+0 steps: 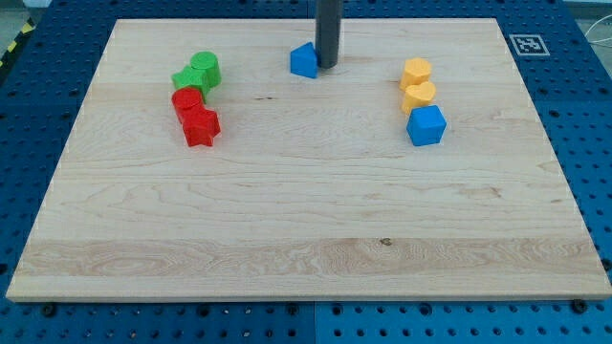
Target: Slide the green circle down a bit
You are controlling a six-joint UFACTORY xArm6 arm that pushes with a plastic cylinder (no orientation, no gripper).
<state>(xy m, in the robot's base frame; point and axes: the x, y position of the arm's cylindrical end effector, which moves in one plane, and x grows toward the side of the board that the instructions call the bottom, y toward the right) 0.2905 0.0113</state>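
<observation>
The green circle sits at the upper left of the wooden board, touching a green block just below and left of it. My tip is at the board's top centre, right beside the right side of a small blue block. The tip is well to the right of the green circle, apart from it.
A red circle and a red star-like block lie directly below the green pair. At the right stand two yellow blocks with a blue cube below them. A marker tag is at the board's top right corner.
</observation>
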